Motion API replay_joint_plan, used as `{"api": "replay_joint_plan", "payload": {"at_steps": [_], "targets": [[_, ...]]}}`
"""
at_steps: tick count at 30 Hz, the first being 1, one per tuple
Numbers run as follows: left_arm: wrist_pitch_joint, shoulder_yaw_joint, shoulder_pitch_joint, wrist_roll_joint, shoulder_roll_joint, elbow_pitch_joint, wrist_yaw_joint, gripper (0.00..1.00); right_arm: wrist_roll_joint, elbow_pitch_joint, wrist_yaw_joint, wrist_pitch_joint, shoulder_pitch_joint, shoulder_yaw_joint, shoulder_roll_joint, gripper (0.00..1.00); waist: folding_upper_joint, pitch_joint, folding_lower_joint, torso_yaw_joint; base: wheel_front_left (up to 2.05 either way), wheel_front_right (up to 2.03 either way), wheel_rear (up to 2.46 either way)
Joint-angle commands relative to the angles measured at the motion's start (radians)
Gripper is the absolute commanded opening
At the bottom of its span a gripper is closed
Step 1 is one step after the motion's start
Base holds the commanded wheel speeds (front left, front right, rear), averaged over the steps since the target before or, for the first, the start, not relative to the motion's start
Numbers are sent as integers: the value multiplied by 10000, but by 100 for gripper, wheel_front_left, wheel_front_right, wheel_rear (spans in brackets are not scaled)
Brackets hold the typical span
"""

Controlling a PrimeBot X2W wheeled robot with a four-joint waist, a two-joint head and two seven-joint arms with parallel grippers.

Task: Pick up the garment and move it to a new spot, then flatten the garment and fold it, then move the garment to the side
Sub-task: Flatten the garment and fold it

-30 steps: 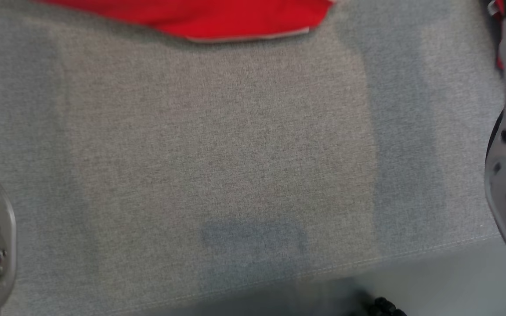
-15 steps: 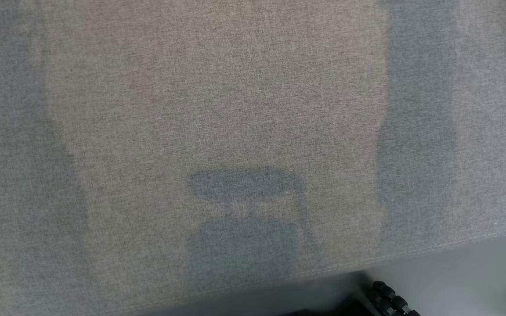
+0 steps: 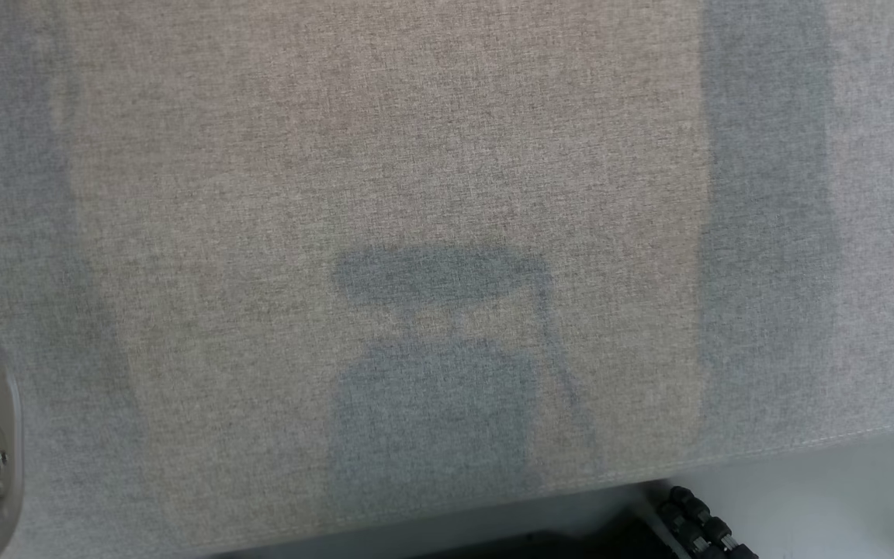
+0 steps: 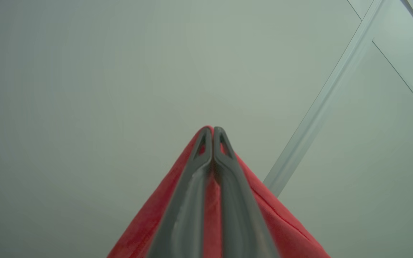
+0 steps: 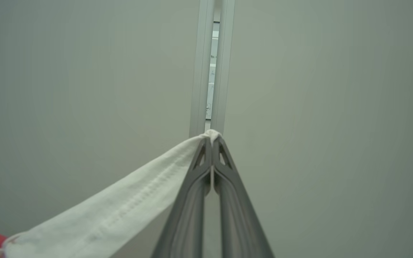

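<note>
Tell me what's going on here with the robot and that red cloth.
The robot is holding the red garment with both arms. The left gripper has its jaws shut on red fabric; the right gripper has its jaws shut on the garment's white fabric. Both point toward pale wall panels, so the garment seems lifted above the grey table.

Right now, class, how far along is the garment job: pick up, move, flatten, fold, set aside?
Done: the pickup. The left fingers are shut on the red garment, the right fingers on its white fabric. In hand: carrying it, held up facing a pale panel. Left: laying it on the grey fabric surface, flattening, folding, moving aside.
</note>
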Motion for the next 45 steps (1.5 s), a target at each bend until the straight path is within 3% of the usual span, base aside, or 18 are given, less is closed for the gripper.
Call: {"api": "replay_joint_plan", "payload": {"at_steps": [1,12,16,23,28,35,39,45], "targets": [[-85,-107,492,-170,117,-188,-45,0,223,93,-12,16,367,219,-196,0,0,-42,0,28,0,0,0],[-24,-359,4104,-1115,492,-1531,-47,0,2156,-1001,-12,1523,3058,1335,-1359,0,0,-1189,0,240,0,0,0],[323,-524,5689,-1158,563,-1849,53,0,2171,-1676,-12,2840,4609,1106,-1724,0,0,-1944,0,299,0,0,0],[769,-603,8196,-1528,203,-2491,547,0,1711,-3697,-15,4909,7322,489,-1932,0,0,-3132,0,311,0,0,0],[710,-698,9557,-1428,38,-2773,857,0,1345,-4929,-17,6274,9263,-185,-1552,0,0,-3909,0,265,0,0,0],[566,-1375,11121,-193,345,-2608,1217,0,1455,-6005,-17,7648,12177,-696,-861,0,0,-4969,0,243,0,0,0],[537,-1671,11921,386,495,-2462,1656,0,1636,-6442,-17,8542,13479,-761,-678,0,0,-5350,0,252,0,0,0],[341,-1538,13078,315,165,-2441,2314,0,2153,-7157,-17,9646,14980,-1003,-343,0,0,-5672,0,366,0,0,0]]}}
